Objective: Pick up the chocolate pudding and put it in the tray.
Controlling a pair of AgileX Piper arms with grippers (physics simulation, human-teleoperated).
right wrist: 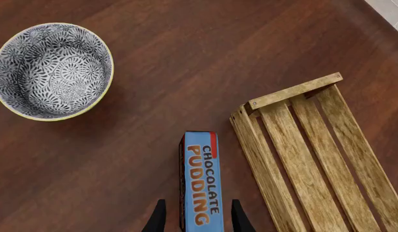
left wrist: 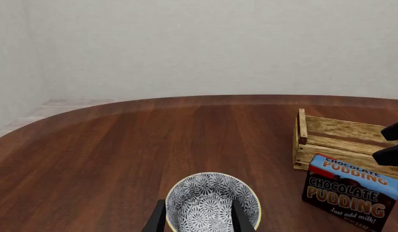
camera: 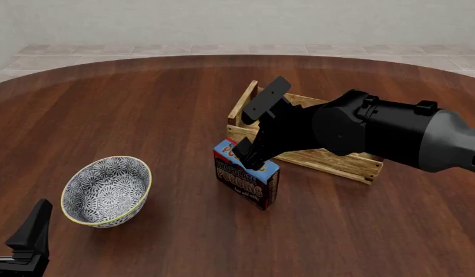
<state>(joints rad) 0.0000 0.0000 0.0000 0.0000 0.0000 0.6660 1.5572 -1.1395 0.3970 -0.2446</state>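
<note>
The chocolate pudding (camera: 246, 182) stood upright on the bench (camera: 160, 109), just beside the near left corner of the tray (camera: 341, 163) and well to the right of the bowl (camera: 106, 190). The right gripper (right wrist: 196, 215) hung over the carton with its jaws apart, one finger on each broad face of the box; whether the pads were touching the card could not be told from the wrist view. The step in hand looked to be the grasp. To do it well, the jaws should sit low enough to bite below the blue top band, centred along the carton's length, and squeeze squarely across the thin dimension so the box would not twist or tip toward the tray wall. A straight lift before any sideways travel would likely clear the raised end board.

The tray held nothing on its visible slats, though the arm hid part of it in the front view. The bowl was empty too. The left gripper (left wrist: 199, 217) waited at the near left, jaws apart, grasping nothing, with the bowl beyond it
</note>
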